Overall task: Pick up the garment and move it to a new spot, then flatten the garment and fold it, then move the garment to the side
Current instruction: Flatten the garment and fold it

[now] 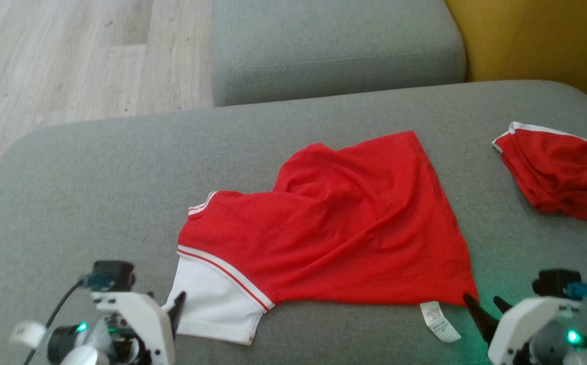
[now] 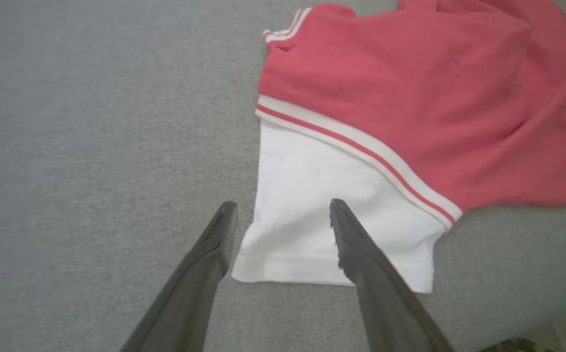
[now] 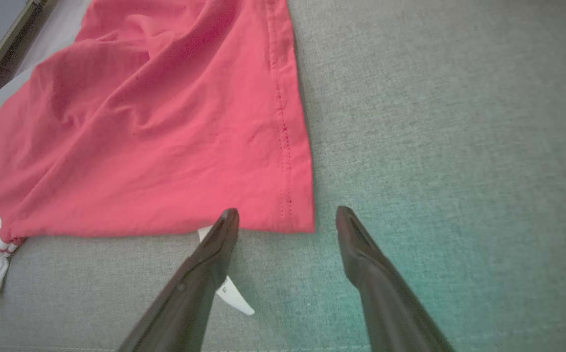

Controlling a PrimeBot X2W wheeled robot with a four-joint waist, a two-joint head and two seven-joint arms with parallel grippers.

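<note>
The garment (image 1: 334,228) is a red shirt with a white sleeve and red-white trim, lying spread and wrinkled on the grey cushion (image 1: 95,203). Its white sleeve (image 2: 312,215) points toward me at the lower left, and a white care label (image 1: 440,322) sticks out from the near hem. My left gripper (image 1: 174,312) stands open at the sleeve's near edge, one finger over the white cloth (image 2: 283,208). My right gripper (image 1: 481,304) is open at the shirt's near right corner (image 3: 287,210), with the corner of the hem (image 3: 297,215) between its fingers. Neither holds anything.
A second red piece of clothing with white trim (image 1: 559,170) lies bunched at the cushion's right edge. Another grey cushion (image 1: 334,45) sits behind, a yellow one (image 1: 537,35) at the far right, and wooden floor (image 1: 70,61) to the left.
</note>
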